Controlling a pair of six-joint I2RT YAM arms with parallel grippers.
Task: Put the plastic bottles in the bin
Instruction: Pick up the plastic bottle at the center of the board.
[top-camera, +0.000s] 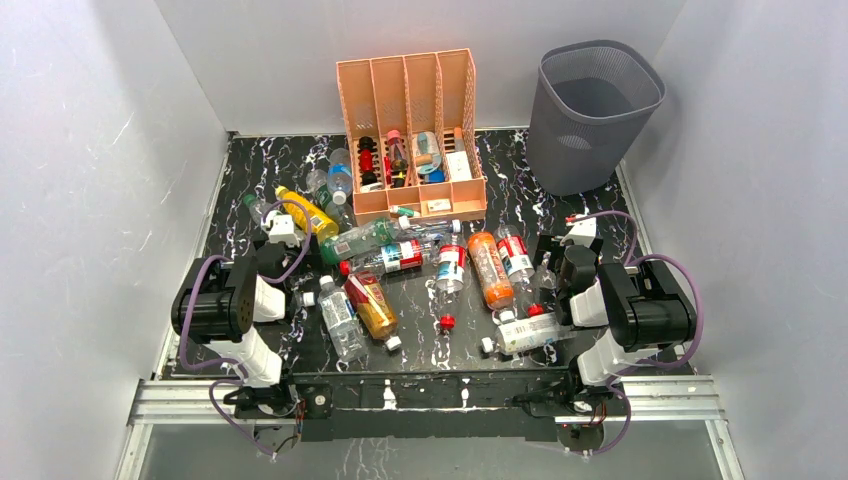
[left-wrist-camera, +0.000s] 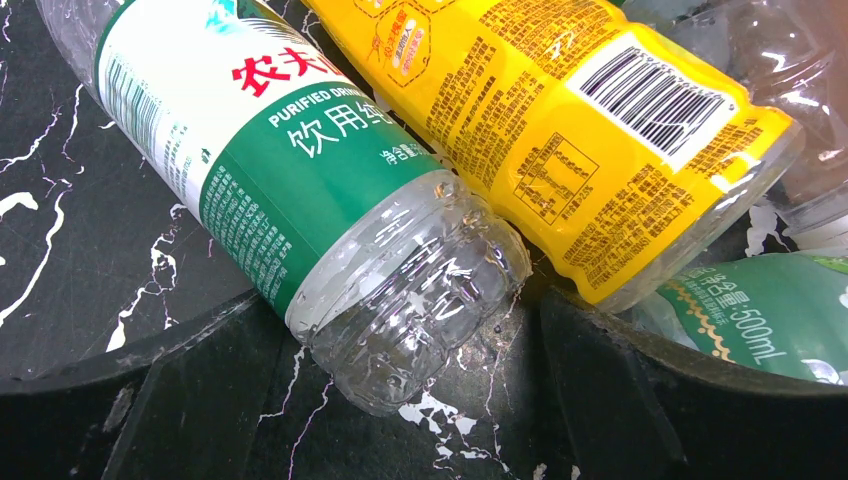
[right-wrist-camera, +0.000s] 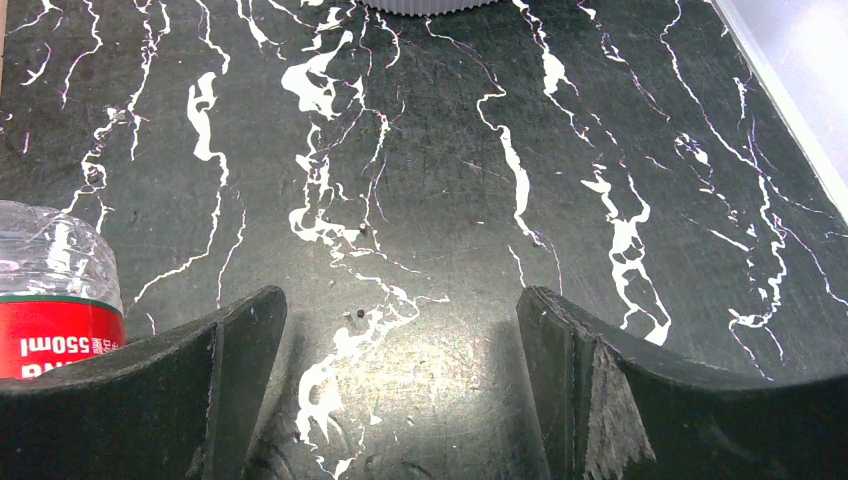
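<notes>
Lit brightly and evenly from overhead, with soft, short shadows on the marbled table (top-camera: 510, 185). Sharp from above, washed out at the pale walls (top-camera: 100, 200). Up close at left, glaring off the clear bottle (left-wrist-camera: 400, 290) and yellow bottle (left-wrist-camera: 600, 130); dark along the near edge in both wrist views.

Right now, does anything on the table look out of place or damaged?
Small plastic bottles lie scattered on their sides across the black marbled table. One finger pad of the right gripper looks frayed at its inner edge.

green-label bottle (left-wrist-camera: 290, 180) "PURIFIED", red-label bottle (right-wrist-camera: 50, 335) "550ml"
</notes>
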